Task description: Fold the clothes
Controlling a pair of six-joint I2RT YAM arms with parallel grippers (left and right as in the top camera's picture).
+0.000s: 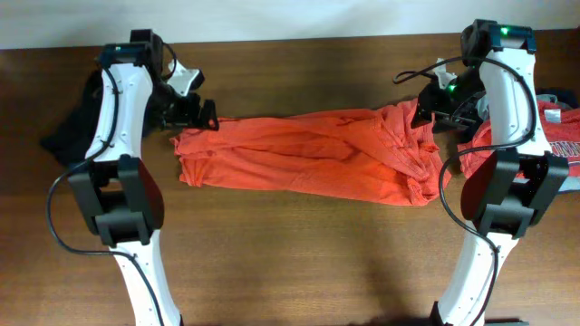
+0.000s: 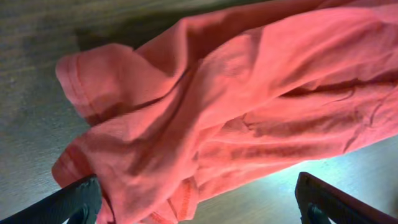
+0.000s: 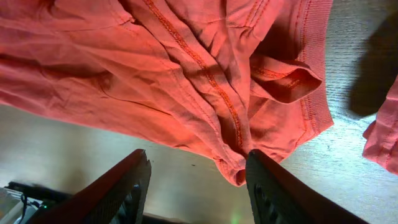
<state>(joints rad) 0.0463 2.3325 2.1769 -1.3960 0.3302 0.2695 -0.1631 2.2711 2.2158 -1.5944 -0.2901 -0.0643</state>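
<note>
The orange-red T-shirt [image 1: 308, 154] lies bunched in a long band across the middle of the table. My left gripper [image 1: 205, 116] is open just above its left end. In the left wrist view the shirt [image 2: 236, 99] fills the frame, and a hemmed fold lies below the wide-open jaws [image 2: 199, 208]. My right gripper [image 1: 424, 116] is open over the shirt's gathered right end. In the right wrist view the shirt [image 3: 186, 68] lies beyond the open jaws [image 3: 199, 186], with one hem corner by the right finger. The black garment [image 1: 68, 127] lies heaped behind my left arm.
Another red garment with white print [image 1: 564, 136] lies at the far right edge of the table, and its edge shows in the right wrist view [image 3: 382, 137]. The brown wooden table [image 1: 299, 263] extends bare toward the front. A white wall runs along the back.
</note>
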